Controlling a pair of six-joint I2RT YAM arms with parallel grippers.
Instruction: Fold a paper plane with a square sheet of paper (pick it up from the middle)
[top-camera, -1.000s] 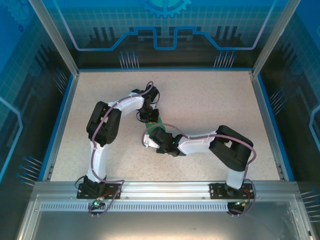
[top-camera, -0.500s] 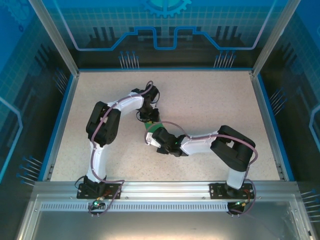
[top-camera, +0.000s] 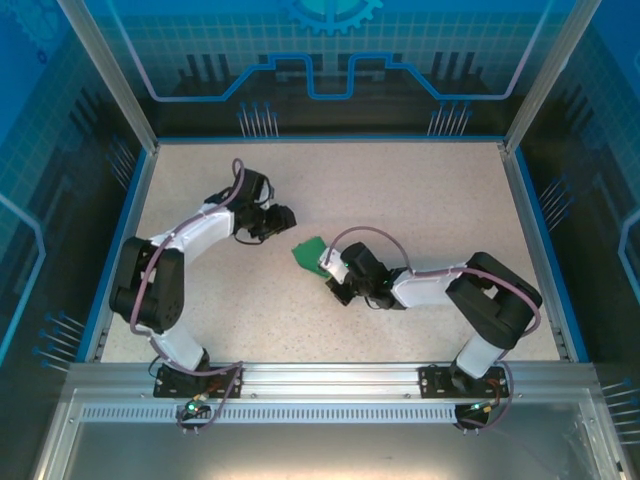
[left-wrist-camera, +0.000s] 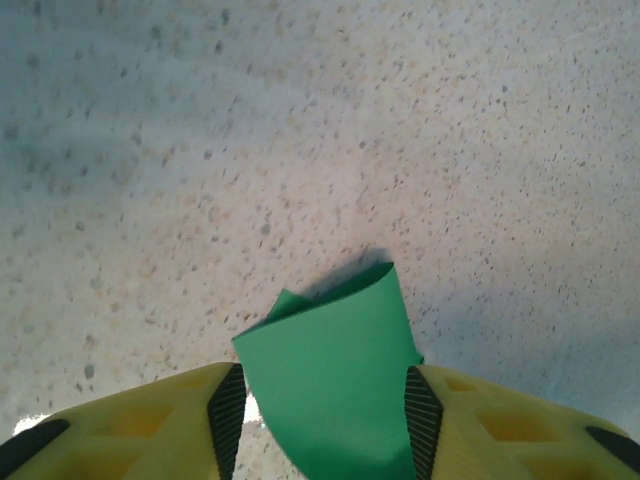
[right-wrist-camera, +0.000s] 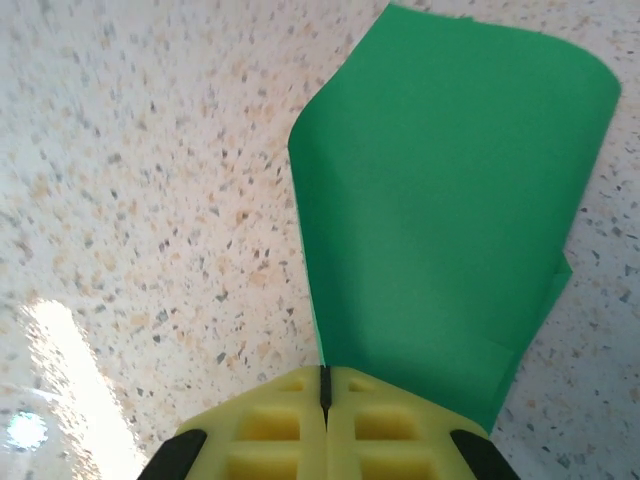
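The right claw (right-wrist-camera: 323, 385) is pinched fully shut. Its two yellow fingers (right-wrist-camera: 260, 425) are pressed together with only a thin dark seam between them, and they grip the green paper sheet (right-wrist-camera: 440, 200) by one narrow end. The sheet fans out straight ahead of the claw, widening the farther it gets from the fingers. Its far edge is curled over and a second layer peeks out along its right-hand edge, so it is folded rather than flat. Under and around it lies the pale speckled table (right-wrist-camera: 150, 150).

From above, the paper pokes out ahead of this claw, near the middle of the table. Just beyond the paper's far end, close but apart from it, is the left claw (top-camera: 285, 216), pointing across toward it. Its jaws stand partly apart and hold nothing. In its own wrist view, the green sheet shows in the gap between its yellow fingers (left-wrist-camera: 170, 420), with a shadow under the sheet's curled tip.
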